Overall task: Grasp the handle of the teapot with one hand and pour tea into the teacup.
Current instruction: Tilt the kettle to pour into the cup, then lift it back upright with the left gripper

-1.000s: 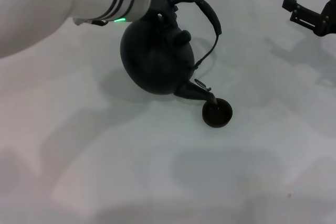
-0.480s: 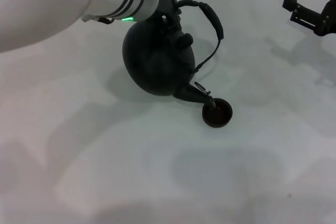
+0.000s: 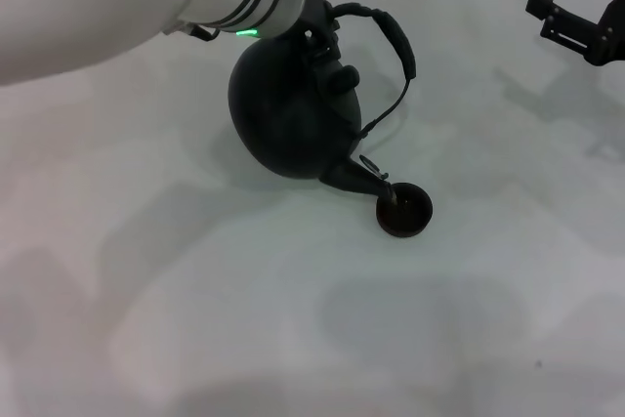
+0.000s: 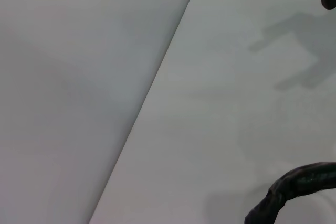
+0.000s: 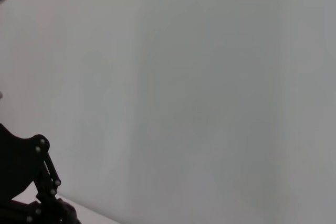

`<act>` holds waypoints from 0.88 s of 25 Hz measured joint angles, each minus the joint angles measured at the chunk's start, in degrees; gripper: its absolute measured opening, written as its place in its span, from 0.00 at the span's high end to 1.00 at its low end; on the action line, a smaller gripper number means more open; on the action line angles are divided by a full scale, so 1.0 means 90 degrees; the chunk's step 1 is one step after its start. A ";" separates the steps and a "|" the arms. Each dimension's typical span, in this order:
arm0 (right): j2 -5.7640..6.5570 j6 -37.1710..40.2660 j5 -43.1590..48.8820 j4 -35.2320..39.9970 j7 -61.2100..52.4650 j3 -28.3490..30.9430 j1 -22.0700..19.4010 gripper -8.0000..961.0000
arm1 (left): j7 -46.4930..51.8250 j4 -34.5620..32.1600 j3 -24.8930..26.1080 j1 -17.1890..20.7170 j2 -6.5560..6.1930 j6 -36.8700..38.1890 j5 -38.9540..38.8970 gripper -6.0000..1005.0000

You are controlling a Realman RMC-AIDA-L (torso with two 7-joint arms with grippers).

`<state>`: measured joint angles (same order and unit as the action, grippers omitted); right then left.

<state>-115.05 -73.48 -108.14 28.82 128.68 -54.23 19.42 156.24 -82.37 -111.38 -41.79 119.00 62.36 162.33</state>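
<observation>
Tilting forward beneath the left end effector (image 3: 311, 19), the teapot (image 3: 290, 112) is hanging with its spout-to-back axis running down and away from that end effector, the spout tip lying right at the near rim of the teacup (image 3: 404, 210) on the surface (image 3: 195, 319). The left end effector is gripping the handle (image 3: 391, 41) at the end nearest it, the hoop arching away toward the cup side. The right end effector (image 3: 576, 17) is sitting parked well apart with its fingers spread, so the left is by far the nearer arm.
</observation>
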 joint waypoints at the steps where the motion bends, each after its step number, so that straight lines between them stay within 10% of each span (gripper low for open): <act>1: 0.0000 -0.0001 0.0000 -0.0007 -0.0007 0.0000 0.0000 0.10 | 0.0001 0.0036 0.0001 -0.0043 0.0000 0.0007 0.0000 0.89; 22: 0.0000 -0.0007 -0.0075 -0.0147 0.0018 0.0000 0.0053 0.10 | -0.0018 0.0548 -0.0074 -0.0666 0.0000 0.0130 0.0000 0.89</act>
<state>-115.05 -73.54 -108.82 27.49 128.84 -54.23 19.90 156.07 -77.43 -112.05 -47.78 119.00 63.53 162.33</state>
